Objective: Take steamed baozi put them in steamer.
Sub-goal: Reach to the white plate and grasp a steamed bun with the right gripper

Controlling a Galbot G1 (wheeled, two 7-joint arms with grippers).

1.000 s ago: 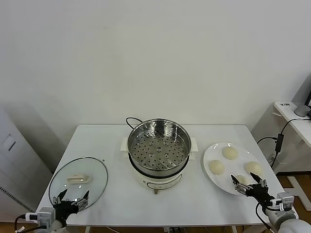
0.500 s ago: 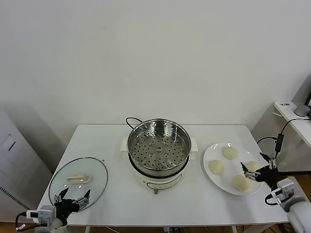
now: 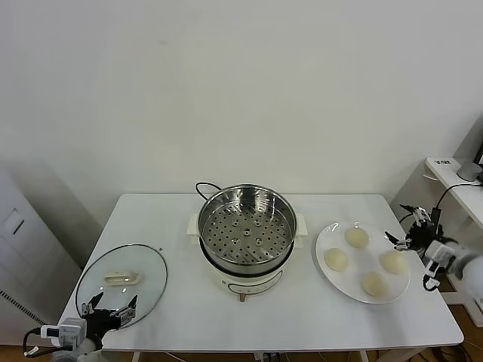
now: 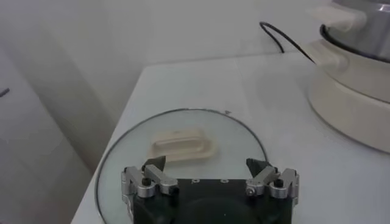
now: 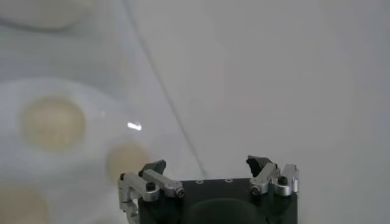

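Four pale baozi lie on the white plate (image 3: 362,261) at the table's right: one far (image 3: 356,237), one left (image 3: 335,259), one right (image 3: 392,261), one near (image 3: 374,283). The steel steamer (image 3: 245,234) with its perforated tray stands at the table's centre, with nothing in it. My right gripper (image 3: 398,224) is open and empty, just beyond the plate's right rim, near the right baozi. In the right wrist view my right gripper (image 5: 207,165) is open, with baozi (image 5: 53,122) off to one side. My left gripper (image 3: 110,304) is open and empty at the front left.
A round glass lid (image 3: 121,280) with a white handle lies flat at the front left, just ahead of my left gripper (image 4: 209,167); it also shows in the left wrist view (image 4: 183,131). The steamer's black cord (image 3: 205,187) runs behind the pot. A side table (image 3: 453,185) stands at far right.
My right gripper has moved from the plate's front edge round to the right and farther back, beside the plate's right rim. The left gripper has hardly moved. The baozi have not moved.
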